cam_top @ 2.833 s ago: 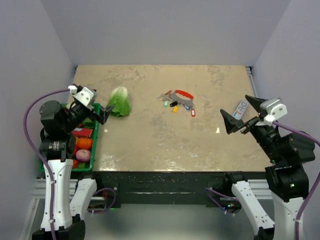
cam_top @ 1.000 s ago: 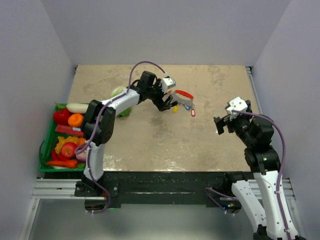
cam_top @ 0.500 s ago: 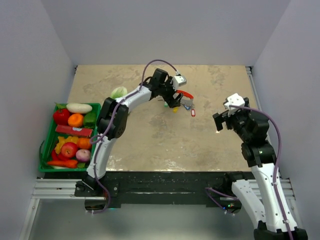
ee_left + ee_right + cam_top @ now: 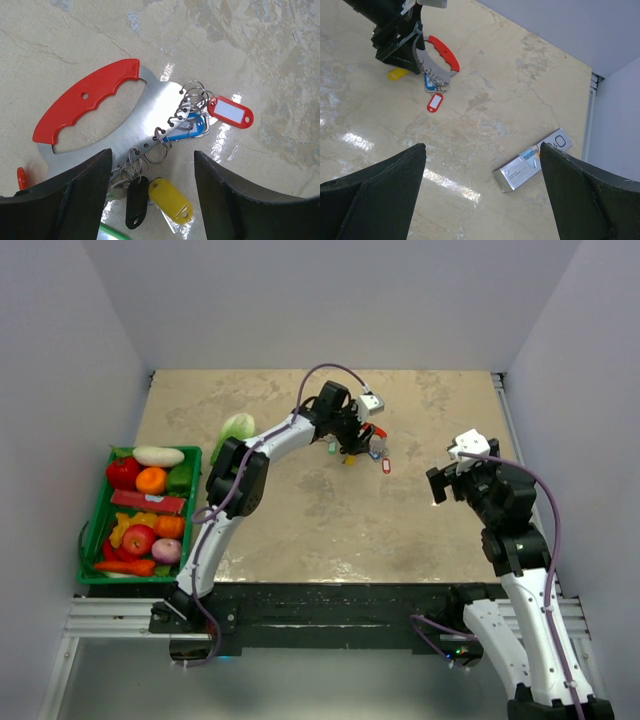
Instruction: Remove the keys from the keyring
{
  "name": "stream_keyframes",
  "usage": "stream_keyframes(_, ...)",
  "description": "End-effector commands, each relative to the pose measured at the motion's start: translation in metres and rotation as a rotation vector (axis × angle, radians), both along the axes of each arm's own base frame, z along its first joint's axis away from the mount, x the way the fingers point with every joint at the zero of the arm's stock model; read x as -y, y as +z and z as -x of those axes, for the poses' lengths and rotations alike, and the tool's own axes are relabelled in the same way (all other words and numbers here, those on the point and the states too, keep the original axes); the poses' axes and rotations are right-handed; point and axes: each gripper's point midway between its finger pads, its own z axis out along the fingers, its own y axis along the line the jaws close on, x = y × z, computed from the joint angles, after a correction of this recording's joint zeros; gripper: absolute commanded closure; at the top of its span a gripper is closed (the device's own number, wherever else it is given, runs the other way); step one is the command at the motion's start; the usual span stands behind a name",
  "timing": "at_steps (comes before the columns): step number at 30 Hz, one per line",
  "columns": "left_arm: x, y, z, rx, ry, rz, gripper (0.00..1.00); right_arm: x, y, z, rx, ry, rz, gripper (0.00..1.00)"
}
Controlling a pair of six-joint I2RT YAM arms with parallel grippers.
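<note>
Lower the partly open left gripper (image 4: 150, 155) squarely onto the keyring (image 4: 127, 117), pinning it to the bench (image 4: 260, 60), leaving the keys (image 4: 170, 201) clear for the wider right gripper (image 4: 482, 148).

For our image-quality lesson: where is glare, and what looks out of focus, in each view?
Left wrist: glare streaks on the table beside the red tag, left fingers dark and soft. Right wrist: bright patches on the table, right fingers blurred. Top external: even light.

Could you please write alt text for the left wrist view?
The open left gripper hovers over a keyring, a metal plate with a red grip, on a beige table. Rings along its edge carry keys with red, blue, yellow and black tags.
</note>
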Motion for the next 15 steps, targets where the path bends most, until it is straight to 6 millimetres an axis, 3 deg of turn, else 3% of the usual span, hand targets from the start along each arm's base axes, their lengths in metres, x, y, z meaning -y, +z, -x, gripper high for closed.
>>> stream_keyframes(1, 0.011, 0.019, -0.012, 0.044, 0.012, 0.026, 0.33, 0.004, 0.009, -0.003, 0.041, -0.029, -0.012, 0.01)
stream_keyframes(12, 0.003, 0.006, -0.015, 0.056, 0.040, -0.018, 0.59, 0.004, 0.006, -0.003, 0.040, -0.029, -0.010, 0.01)
stream_keyframes(15, 0.004, 0.010, -0.008, 0.045, 0.005, -0.004, 0.60, 0.004, 0.004, -0.003, 0.034, -0.030, -0.009, 0.01)
